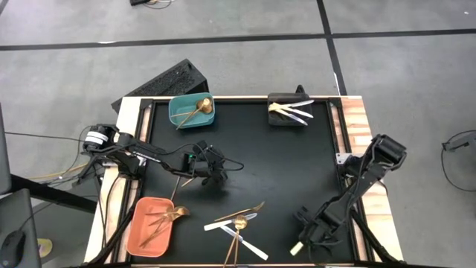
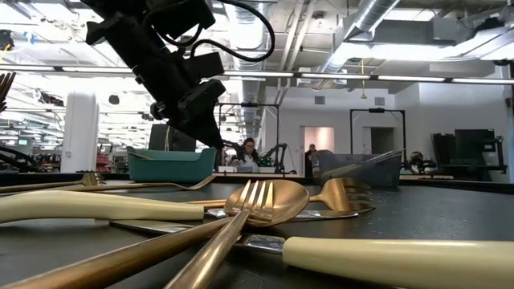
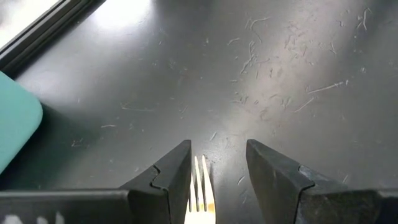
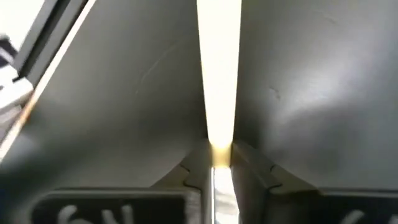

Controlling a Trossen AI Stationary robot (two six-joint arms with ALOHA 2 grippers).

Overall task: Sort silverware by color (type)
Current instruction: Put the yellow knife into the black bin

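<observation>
High view: teal bin [image 1: 181,113] beyond the left hand [image 1: 209,170] holds a gold spoon [image 1: 198,108]; that hand is open above a fork [image 3: 200,190], the right hand [image 1: 306,237] grips a smooth cream knife [image 4: 218,74].

Black table [image 1: 275,164] bears three bins [image 1: 191,111], loose silverware [image 1: 236,221].

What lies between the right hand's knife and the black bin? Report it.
Nothing visible. The right hand grips a white-handled knife at the near edge; bare mat runs to the black bin. The left hand, holding nothing, is off that line.
</observation>
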